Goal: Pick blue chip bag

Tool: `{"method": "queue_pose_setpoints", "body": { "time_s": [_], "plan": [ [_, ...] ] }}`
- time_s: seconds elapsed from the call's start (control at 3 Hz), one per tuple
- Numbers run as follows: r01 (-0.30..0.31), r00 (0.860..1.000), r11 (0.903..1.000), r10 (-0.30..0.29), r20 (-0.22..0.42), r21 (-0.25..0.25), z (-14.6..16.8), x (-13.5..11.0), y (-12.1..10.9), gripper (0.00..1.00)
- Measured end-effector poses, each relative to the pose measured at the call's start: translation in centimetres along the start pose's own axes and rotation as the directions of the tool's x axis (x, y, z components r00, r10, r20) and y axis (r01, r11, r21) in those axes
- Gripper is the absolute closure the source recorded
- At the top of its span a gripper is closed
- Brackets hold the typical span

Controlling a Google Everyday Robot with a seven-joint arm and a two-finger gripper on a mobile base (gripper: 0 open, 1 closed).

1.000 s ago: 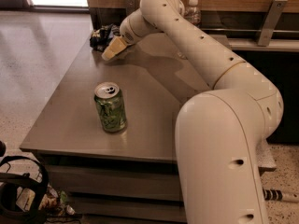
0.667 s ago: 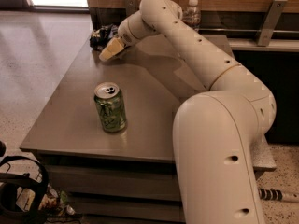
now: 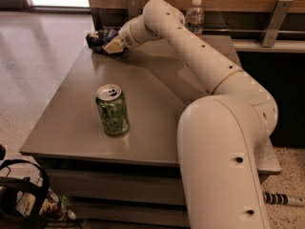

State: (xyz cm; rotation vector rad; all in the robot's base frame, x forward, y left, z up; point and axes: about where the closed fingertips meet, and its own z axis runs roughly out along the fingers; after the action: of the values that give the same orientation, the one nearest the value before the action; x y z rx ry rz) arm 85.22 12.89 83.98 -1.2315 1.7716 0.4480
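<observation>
Blue chip bag (image 3: 99, 37) lies just beyond the hand (image 3: 112, 46).

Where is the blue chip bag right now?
In the camera view the blue chip bag lies at the table's far left corner, beyond the green can, with the gripper at it.
</observation>
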Motion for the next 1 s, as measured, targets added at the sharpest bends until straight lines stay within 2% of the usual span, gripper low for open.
{"method": "queue_pose_setpoints", "body": {
  "time_s": [0.67, 1.0],
  "plan": [
    [0.000, 1.000, 1.0000, 0.000, -0.004, -0.010, 0.61, 0.14, 0.42, 0.98],
    [0.000, 1.000, 0.9999, 0.000, -0.004, -0.012, 0.75, 0.17, 0.51, 1.00]
  ]
}}
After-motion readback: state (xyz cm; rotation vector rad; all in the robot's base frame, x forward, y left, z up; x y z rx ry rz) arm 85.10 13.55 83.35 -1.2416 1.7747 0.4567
